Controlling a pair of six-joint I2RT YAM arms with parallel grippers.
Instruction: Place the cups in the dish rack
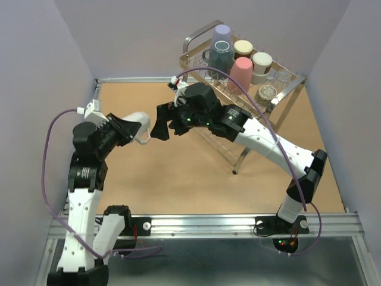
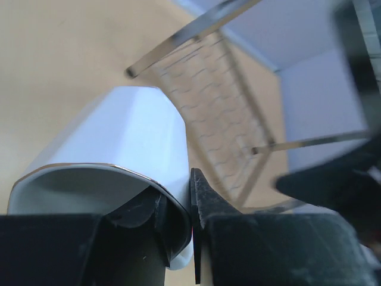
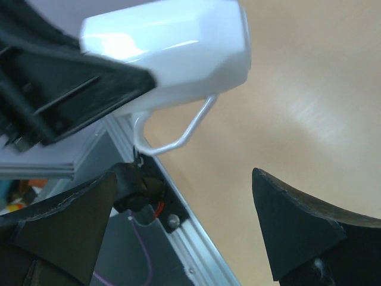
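One white mug [image 1: 138, 123] is the only cup outside the dish rack. It hangs in the air over the left half of the table [image 1: 178, 179], lying on its side, well apart from the rack. The left gripper [image 1: 130, 128] has it by the rim. In the left wrist view one finger [image 2: 205, 199] presses the outside of the wall and the other sits inside the mouth, so the jaws are narrowed onto the thin wall. The mug's thin wire-like handle [image 3: 178, 134] loops out below the body in the right wrist view.

Facing the mug from the rack side is the right gripper [image 1: 166, 122]. Its jaws are spread wide and hold nothing. The mug sits just beyond its two dark fingers [image 3: 292, 226] and is not between them.

Farther right and back stands the chrome wire dish rack [image 1: 196, 59]. On its upper tier are a lavender cup [image 1: 222, 34] behind a dark grey-teal cup [image 1: 220, 58], a pink cup [image 1: 241, 72], two cream cups with brown on the outside, and two short shiny cups [image 1: 267, 93] near its right end.
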